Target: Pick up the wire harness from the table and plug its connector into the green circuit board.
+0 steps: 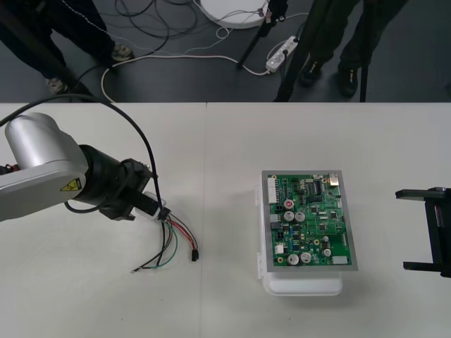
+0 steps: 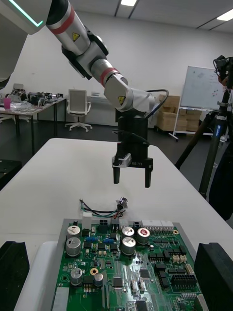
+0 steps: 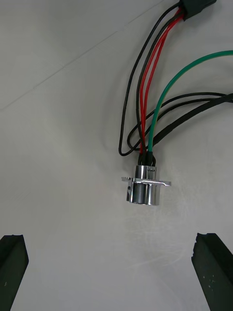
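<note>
Table (image 1: 211,303): plain light surface that bears every item listed below

Left arm (image 1: 42,169): silver link entering from 9 o'clock in the front view, reaching toward the table's middle

Green circuit board (image 1: 308,222): flat on a white base (image 1: 303,287), right of the table's centre, its long side running 12 to 6 o'clock

Right gripper (image 1: 402,229): at 3 o'clock from the board, well apart from it. Released, with black fingers (image 1: 416,193) spread wide and nothing between them

Left gripper (image 2: 131,179): at 9 o'clock from the board, hanging just above the harness. Released, with fingers (image 3: 12,265) far apart and clear of the wires

Wire harness (image 1: 173,243): lies loose on the table at 9 o'clock from the board and well apart from it. Red, black and green wires fan out toward 6 o'clock from under the left gripper

Round metal socket (image 3: 144,187): flanged, resting on the table below the left gripper, between its spread fingers and touching neither

Black plug (image 1: 193,255): on the table at the harness's 5 o'clock end, apart from the board
</note>
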